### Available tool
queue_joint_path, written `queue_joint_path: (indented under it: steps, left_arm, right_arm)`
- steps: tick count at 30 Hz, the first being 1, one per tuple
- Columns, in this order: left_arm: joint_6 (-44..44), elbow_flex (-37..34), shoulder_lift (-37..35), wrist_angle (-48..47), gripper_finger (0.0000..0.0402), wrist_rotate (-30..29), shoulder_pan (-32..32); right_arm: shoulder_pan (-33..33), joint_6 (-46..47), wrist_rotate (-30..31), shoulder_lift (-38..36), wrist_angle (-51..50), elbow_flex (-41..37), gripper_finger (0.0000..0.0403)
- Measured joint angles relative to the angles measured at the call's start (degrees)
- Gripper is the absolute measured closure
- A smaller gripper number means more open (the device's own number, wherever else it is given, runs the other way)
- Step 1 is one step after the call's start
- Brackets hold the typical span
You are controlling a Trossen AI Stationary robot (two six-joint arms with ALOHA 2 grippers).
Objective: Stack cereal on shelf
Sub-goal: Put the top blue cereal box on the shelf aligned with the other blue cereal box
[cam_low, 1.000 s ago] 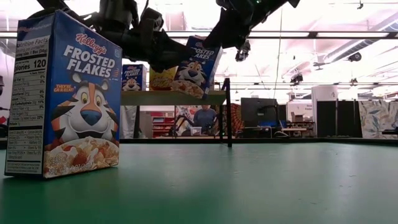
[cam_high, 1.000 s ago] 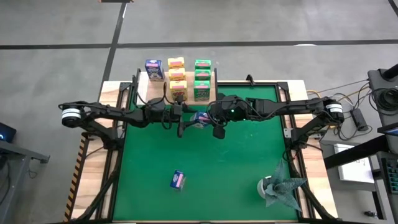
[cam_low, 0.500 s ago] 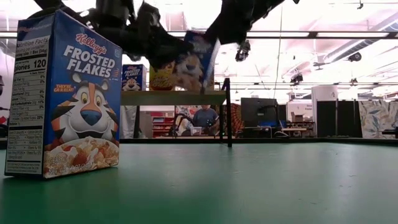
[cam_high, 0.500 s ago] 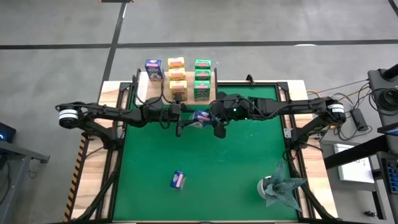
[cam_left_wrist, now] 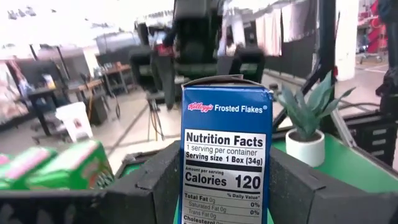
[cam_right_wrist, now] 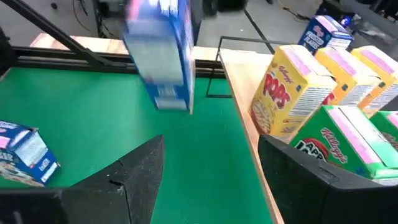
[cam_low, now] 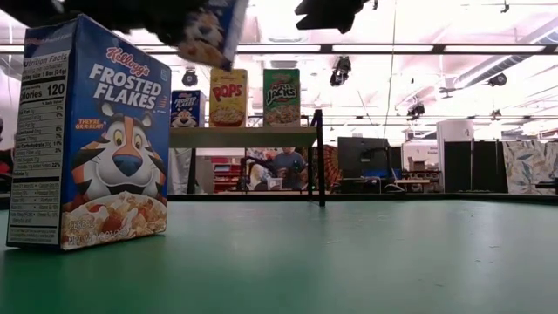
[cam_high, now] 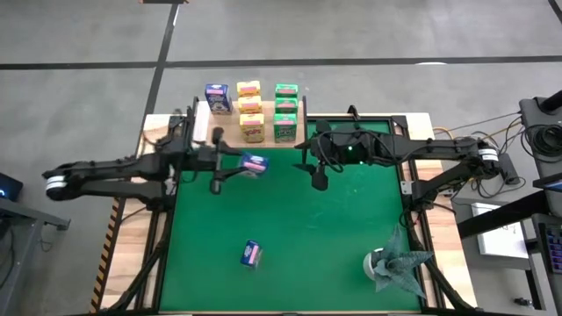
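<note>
Blue cardboard fills the left wrist view: the left gripper (cam_high: 235,167) has its fingers (cam_left_wrist: 165,180) closed on either side of a blue cereal box (cam_high: 254,163), holding it upright in the air over the green mat (cam_high: 334,237), just in front of the wooden shelf (cam_high: 228,125). On that shelf one blue box (cam_high: 216,97) stands at the left end, with a row of three yellow boxes (cam_high: 250,111) beside it and a row of three green boxes (cam_high: 285,111) next to those. A third blue box (cam_high: 251,254) stands alone on the mat, well apart from the shelf and nearer the front edge. The right gripper (cam_high: 317,167) hangs over the mat near the shelf's right end, its fingers (cam_right_wrist: 134,171) spread wide with nothing between them, so it appears to be waiting. A spiky potted plant (cam_high: 393,263) sits in the mat's front right corner. The step in hand looks like carrying the held box to the shelf. Next, the left arm would need to move toward the blue box at the shelf's left end, line the held box up in front of it, set it down level, and only then open. Afterwards the lone box on the mat remains to fetch.
</note>
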Motion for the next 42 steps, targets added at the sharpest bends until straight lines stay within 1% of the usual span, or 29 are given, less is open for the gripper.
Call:
queue_joint_path:
  steps: [2, 4, 7, 9, 11, 14, 16, 18, 20, 22, 26, 29, 33, 38, 42]
  left_arm:
    - [0.44, -0.35, -4.13, -2.21, 0.0227, -0.36, 0.07]
    - [1.09, -0.71, -7.80, -3.86, 0.0227, -2.16, 0.08]
    - [3.35, -1.44, -12.65, -6.06, 0.0227, -8.09, 0.11]
    - [4.90, -2.38, -15.39, -6.98, 0.0227, -14.63, 0.11]
    - [5.99, -3.33, -17.48, -6.93, 0.0227, -22.95, 0.11]
    - [7.46, -4.52, -19.09, -6.97, 0.0228, -37.68, 0.11]
    - [7.60, -5.37, -19.16, -6.77, 0.0228, -46.41, 0.18]
    - [7.60, -6.22, -18.61, -6.63, 0.0228, -52.43, 0.29]
    - [7.61, -7.33, -17.65, -6.40, 0.0228, -55.91, 0.55]
    - [7.50, -8.27, -16.35, -4.99, 0.0228, -57.71, 1.05]
    - [7.10, -9.72, -13.10, -0.38, 0.0228, -58.16, 1.79]
    - [7.75, -10.42, -11.19, 3.80, 0.0228, -59.72, 1.90]
    - [8.34, -11.10, -9.80, 6.40, 0.0228, -59.90, 2.96]
    - [5.21, -12.66, -7.92, 7.87, 0.0228, -59.91, 5.05]
    - [4.91, -14.48, -5.97, 12.82, 0.0224, -59.84, 6.18]
  right_arm:
    - [-0.04, -0.22, 0.04, 0.02, -0.27, -0.02, 0.0156]
    - [-0.07, -0.30, 0.10, 0.23, -0.27, -0.08, 0.0156]
    - [-0.04, -0.80, 0.04, 0.49, -0.23, -0.28, 0.0158]
    - [-0.02, -0.92, 0.02, 0.68, 0.09, -0.28, 0.0159]
    - [-0.03, -0.92, 0.04, 0.71, 0.06, -0.28, 0.0158]
    - [-0.04, -0.92, 0.05, 0.72, 0.09, -0.28, 0.0157]
    - [-0.04, -0.92, 0.03, 0.72, 0.09, -0.28, 0.0157]
    - [-0.04, -0.92, 0.04, 0.72, 0.09, -0.28, 0.0156]
    - [-0.04, -0.92, 0.04, 0.72, 0.09, -0.28, 0.0156]
    - [-0.04, -0.92, 0.04, 0.72, 0.31, -0.31, 0.0157]
    - [-0.02, -0.90, 0.04, 0.72, 1.32, -0.31, 0.0160]
    - [-0.02, -0.76, 0.04, 0.74, 1.33, -0.31, 0.0160]
    - [-0.02, -0.42, 0.04, 0.74, 1.30, -0.37, 0.0160]
    - [-0.02, -0.34, 0.02, 0.74, 1.28, -0.50, 0.0160]
    - [0.09, -0.10, 0.04, 0.76, 1.31, -0.63, 0.0156]
